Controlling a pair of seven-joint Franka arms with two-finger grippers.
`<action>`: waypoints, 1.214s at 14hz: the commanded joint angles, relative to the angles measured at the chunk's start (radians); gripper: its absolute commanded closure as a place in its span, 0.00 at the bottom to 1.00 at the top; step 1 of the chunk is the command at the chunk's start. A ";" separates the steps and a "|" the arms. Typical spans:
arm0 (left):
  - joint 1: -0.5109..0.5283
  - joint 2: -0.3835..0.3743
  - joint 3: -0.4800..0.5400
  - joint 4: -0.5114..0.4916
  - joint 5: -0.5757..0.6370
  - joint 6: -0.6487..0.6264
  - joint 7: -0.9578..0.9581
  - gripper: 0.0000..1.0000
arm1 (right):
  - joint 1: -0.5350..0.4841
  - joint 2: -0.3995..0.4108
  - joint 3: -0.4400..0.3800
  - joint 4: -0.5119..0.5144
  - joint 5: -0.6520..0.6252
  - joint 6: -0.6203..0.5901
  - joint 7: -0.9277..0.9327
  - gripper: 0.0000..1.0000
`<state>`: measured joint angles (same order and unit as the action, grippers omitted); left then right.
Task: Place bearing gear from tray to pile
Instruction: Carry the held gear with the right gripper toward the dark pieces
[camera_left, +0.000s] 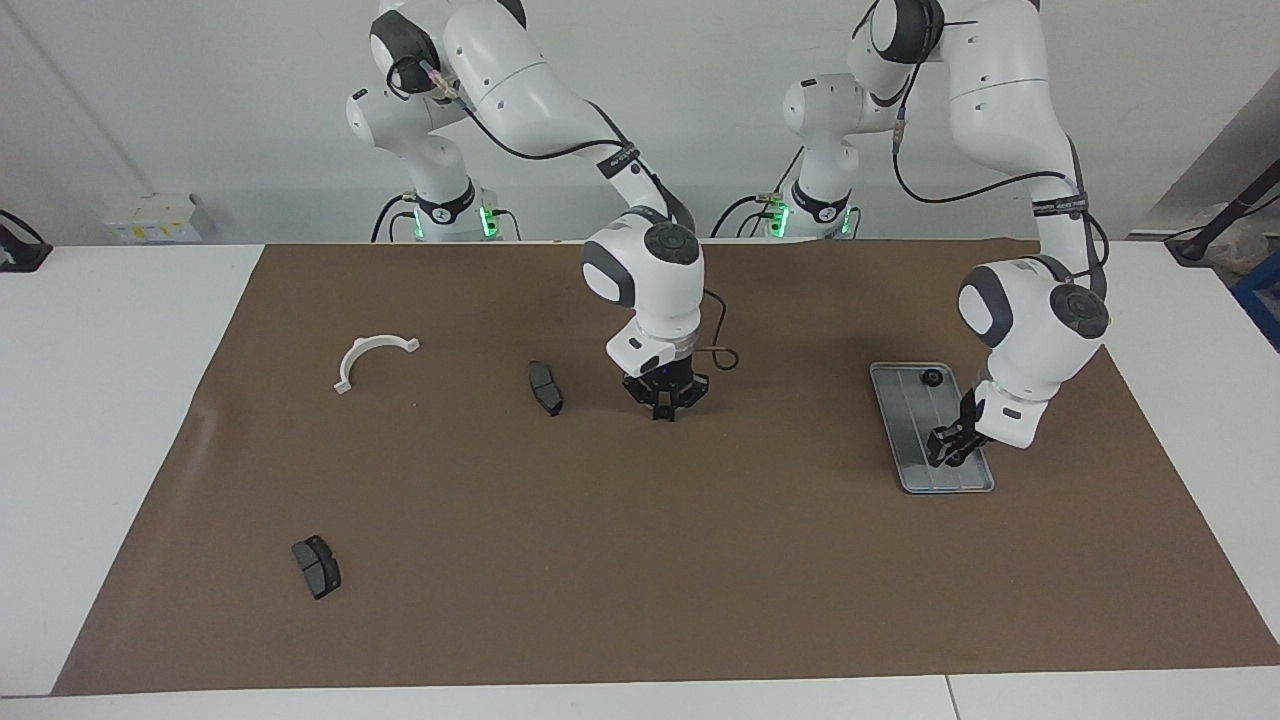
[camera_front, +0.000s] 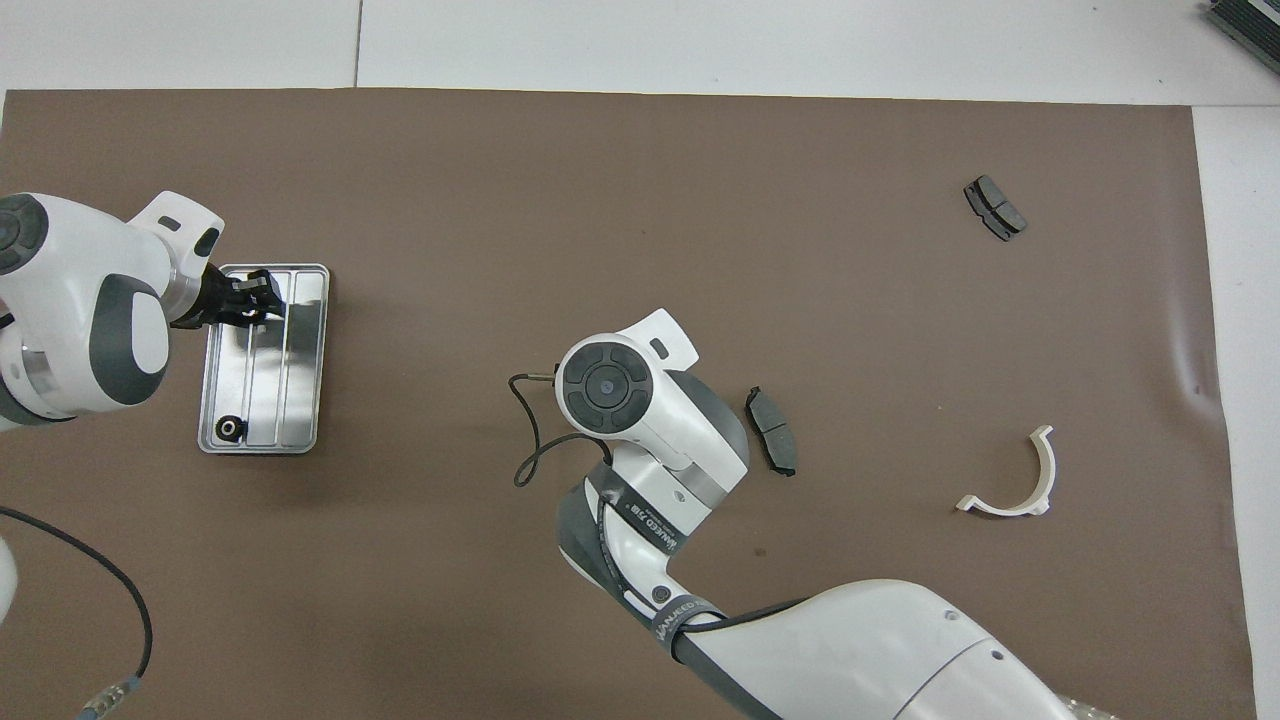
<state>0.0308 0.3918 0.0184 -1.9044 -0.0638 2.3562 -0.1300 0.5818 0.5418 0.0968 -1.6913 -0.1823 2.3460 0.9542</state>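
Observation:
The grey grooved tray (camera_left: 915, 440) lies on the brown mat toward the left arm's end, and also shows in the overhead view (camera_front: 300, 350). A small black bearing gear (camera_left: 932, 378) sits in the tray's end nearer the robots; it also shows in the overhead view (camera_front: 232, 429). My left gripper (camera_left: 947, 455) hangs low over the tray's other end (camera_front: 255, 300). My right gripper (camera_left: 666, 412) points down over the mat's middle, shut, most likely on something, beside a dark brake pad (camera_left: 545, 387); in the overhead view its own wrist hides it. The pile's white half-ring bracket (camera_left: 375, 358) and a second pad (camera_left: 317, 566) lie toward the right arm's end.
In the overhead view the half-ring (camera_front: 1020, 480), the pad by the right wrist (camera_front: 772, 430) and the other pad (camera_front: 994, 207) lie well apart. A thin black cable (camera_front: 525, 440) loops off the right wrist. The brown mat (camera_left: 640, 580) covers most of the white table.

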 joint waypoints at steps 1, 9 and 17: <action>-0.012 -0.014 0.006 -0.042 0.013 0.021 -0.022 0.57 | -0.052 -0.023 0.003 0.021 -0.023 -0.024 0.009 1.00; -0.009 -0.014 0.006 -0.038 0.013 0.011 -0.019 0.83 | -0.261 -0.281 0.006 -0.223 -0.006 -0.077 -0.299 1.00; -0.086 -0.011 0.006 0.157 0.070 -0.237 -0.136 0.97 | -0.534 -0.373 0.006 -0.356 0.069 -0.050 -0.792 1.00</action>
<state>0.0003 0.3867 0.0144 -1.8070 -0.0210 2.2049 -0.1870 0.1134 0.1899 0.0891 -1.9970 -0.1365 2.2592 0.2728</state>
